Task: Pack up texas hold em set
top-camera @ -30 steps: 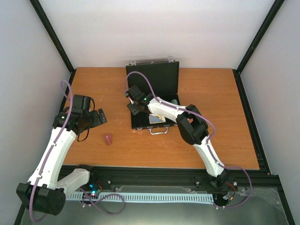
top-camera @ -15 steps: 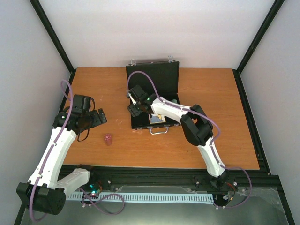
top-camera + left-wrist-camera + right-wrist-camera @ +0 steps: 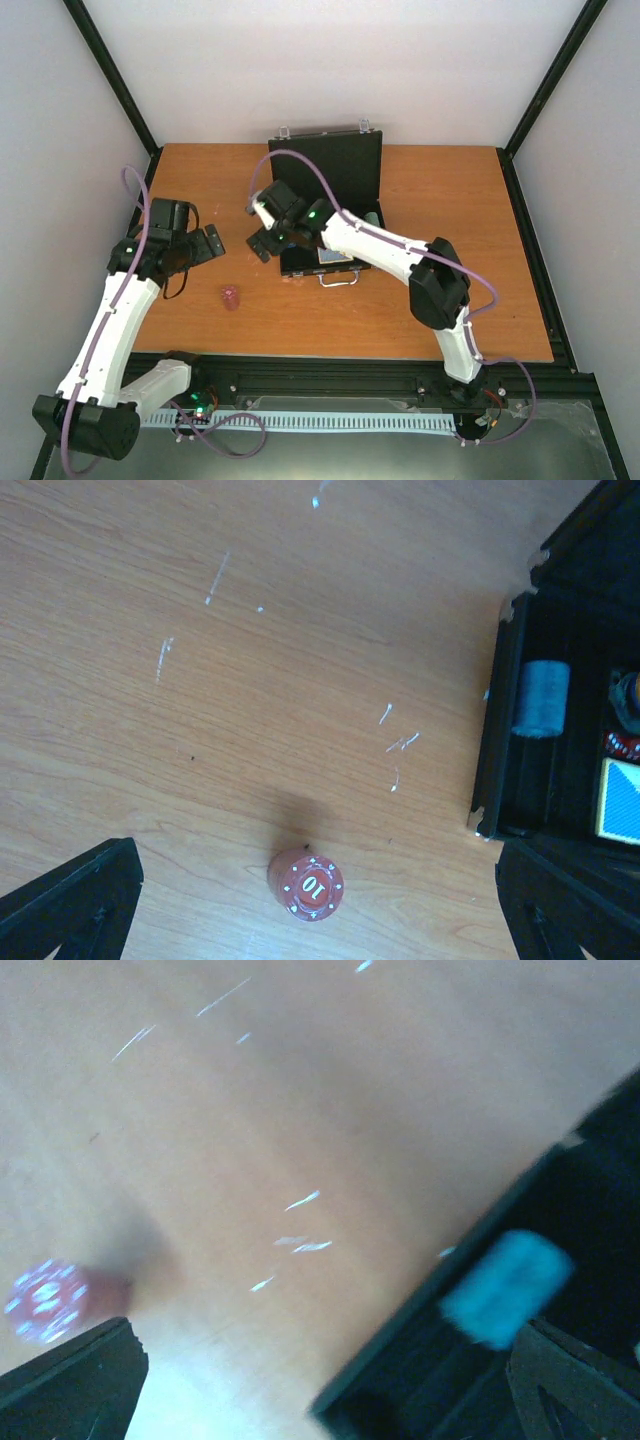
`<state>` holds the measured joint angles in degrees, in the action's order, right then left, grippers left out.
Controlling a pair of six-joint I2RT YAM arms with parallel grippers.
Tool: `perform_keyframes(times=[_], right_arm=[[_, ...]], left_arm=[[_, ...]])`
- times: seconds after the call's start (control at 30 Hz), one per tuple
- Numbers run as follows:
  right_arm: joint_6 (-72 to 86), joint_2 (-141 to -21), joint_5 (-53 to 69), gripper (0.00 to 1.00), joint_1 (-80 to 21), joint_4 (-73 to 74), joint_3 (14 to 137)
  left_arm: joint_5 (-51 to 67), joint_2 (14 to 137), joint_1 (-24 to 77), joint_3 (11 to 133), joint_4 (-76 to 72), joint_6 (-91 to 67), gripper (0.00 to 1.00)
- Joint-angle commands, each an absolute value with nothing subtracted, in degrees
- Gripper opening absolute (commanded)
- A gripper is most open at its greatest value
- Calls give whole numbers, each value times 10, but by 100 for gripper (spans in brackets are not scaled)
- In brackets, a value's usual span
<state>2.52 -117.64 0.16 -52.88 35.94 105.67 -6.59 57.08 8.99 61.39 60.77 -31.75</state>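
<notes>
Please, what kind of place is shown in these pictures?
Likely a robot test cell, not a home: plain white walls and black frame struts enclose a wooden table.

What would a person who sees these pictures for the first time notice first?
The open black briefcase lies far back on the table, a blue chip stack and a card deck inside it. One red chip stack marked 10 stands alone on the wood to its left, near the open left gripper and right gripper.

We note: white links, black joints on left arm (image 3: 115, 320), right arm (image 3: 375, 245); purple cables (image 3: 300, 158); black left gripper (image 3: 207, 247), right gripper (image 3: 256, 226).
</notes>
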Motion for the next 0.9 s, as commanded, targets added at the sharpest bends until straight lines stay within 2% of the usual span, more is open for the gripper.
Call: perform_keyframes(times=[0.0,0.27,0.67,0.8,0.87], right_arm=[[50,-1179,43,100,-586,401,1039],[35,-1264,64,100,-672,429,1121],[38,-1392,41,100,-681,439,1239],[51,-1403,38,92,-680,439,1237],[53,-1403,41,82,-680,438,1231]], left_arm=[[-114,544,89,654,632,-353,100],[-142,502,89,615,652,-402,100],[-142,465,89,607,663,-387,100],[-162,464,89,603,675,-383,100],[-164,465,89,601,678,-383,100]])
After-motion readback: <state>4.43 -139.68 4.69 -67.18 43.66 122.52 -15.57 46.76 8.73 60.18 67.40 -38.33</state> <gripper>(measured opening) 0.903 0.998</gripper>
